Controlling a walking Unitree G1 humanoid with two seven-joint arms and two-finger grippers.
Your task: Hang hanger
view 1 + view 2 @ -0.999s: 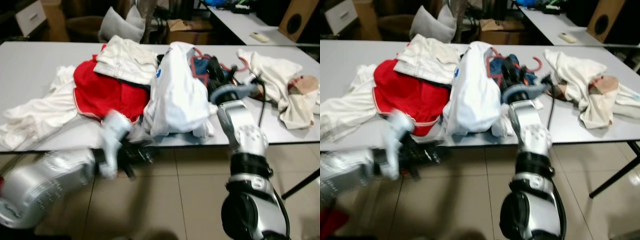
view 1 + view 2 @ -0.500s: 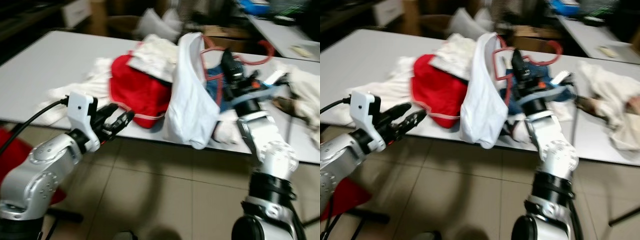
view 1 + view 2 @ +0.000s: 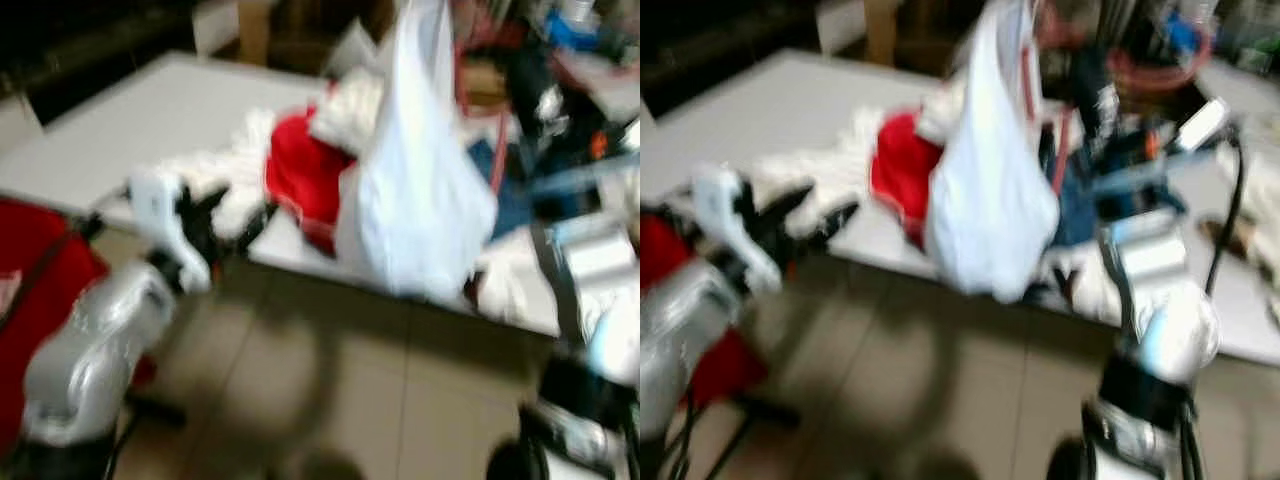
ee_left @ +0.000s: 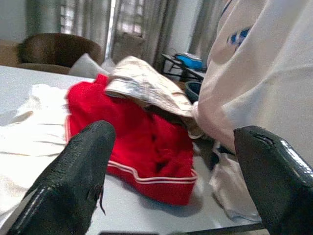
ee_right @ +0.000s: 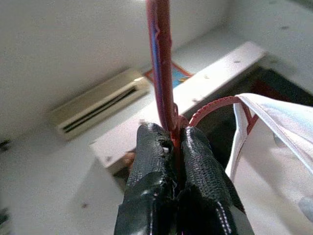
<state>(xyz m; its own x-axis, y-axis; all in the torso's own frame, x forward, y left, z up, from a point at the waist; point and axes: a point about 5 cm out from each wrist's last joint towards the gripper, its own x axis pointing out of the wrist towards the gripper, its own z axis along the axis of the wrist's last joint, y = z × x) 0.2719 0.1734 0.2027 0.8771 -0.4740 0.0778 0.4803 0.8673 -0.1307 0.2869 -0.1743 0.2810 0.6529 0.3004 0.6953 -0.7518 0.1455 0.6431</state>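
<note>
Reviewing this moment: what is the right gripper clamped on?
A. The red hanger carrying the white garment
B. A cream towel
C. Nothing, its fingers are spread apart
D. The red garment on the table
A: in the right wrist view the right gripper has its fingers pressed together on the red hanger, with the white garment draped from it.

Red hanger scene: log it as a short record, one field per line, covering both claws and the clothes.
right claw: shut on the red hanger, raised above the table
red hanger load: white garment hanging from it
left claw: open, holding nothing, by the table edge
table: red garment and pale clothes piled on it
image quality: head views blurred
</note>
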